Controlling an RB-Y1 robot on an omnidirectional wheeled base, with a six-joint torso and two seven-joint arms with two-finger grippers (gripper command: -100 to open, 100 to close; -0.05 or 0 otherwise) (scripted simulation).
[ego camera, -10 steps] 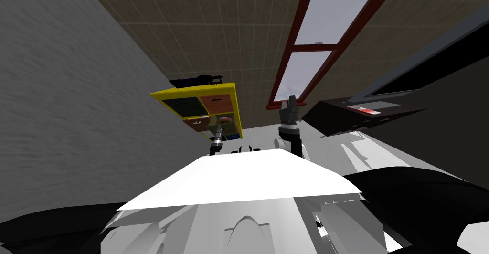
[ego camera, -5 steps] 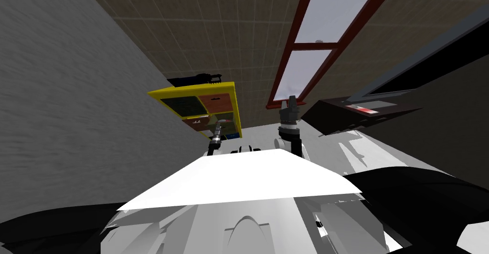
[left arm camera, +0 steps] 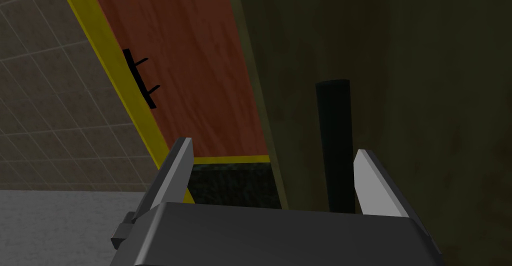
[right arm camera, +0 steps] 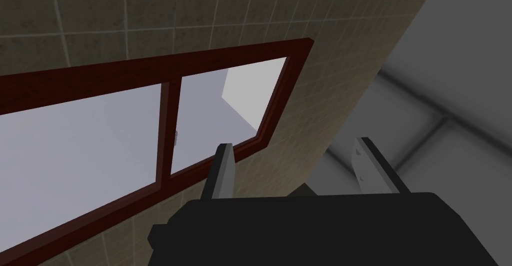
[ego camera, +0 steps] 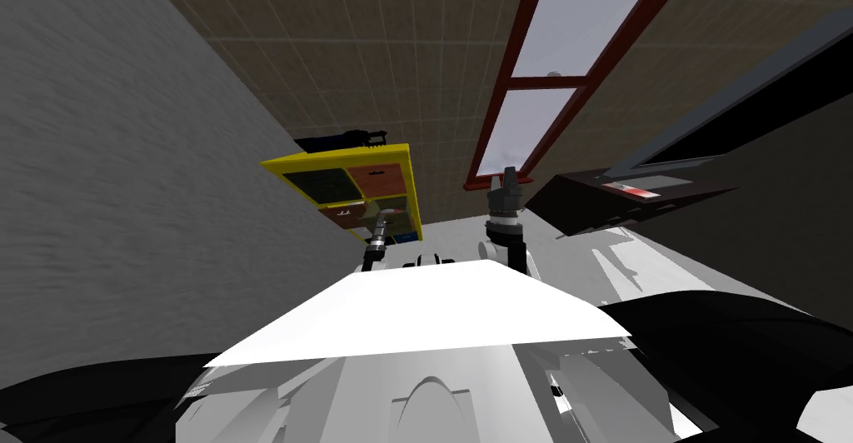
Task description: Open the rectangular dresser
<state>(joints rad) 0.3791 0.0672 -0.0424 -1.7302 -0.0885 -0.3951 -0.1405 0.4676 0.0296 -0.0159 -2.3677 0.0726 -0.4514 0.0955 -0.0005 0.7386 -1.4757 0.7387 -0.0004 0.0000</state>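
**Head view.** Yellow-framed rectangular dresser point(ego camera: 333, 157) with reddish-brown and dark fronts, standing against the tiled wall in the corner by the grey wall. The left gripper point(ego camera: 385, 217) is up against its lower fronts. The right gripper point(ego camera: 508, 176) is raised well apart from the dresser.

**Left wrist view.** Left gripper point(left arm camera: 273, 148), fingers spread. A dark upright bar handle point(left arm camera: 333, 138) on a dull olive-brown panel stands between them, nearer one finger and touched by neither. Beside the panel is a reddish-brown drawer front point(left arm camera: 200, 68) with its own small black handle point(left arm camera: 140, 78).

**Right wrist view.** Right gripper point(right arm camera: 294, 143), fingers apart, holding nothing.

**Step, as judged.** The gripper is lining up on the handle and has not yet grasped it. The next move calls for centring on the bar, closing on it, then pulling outward.
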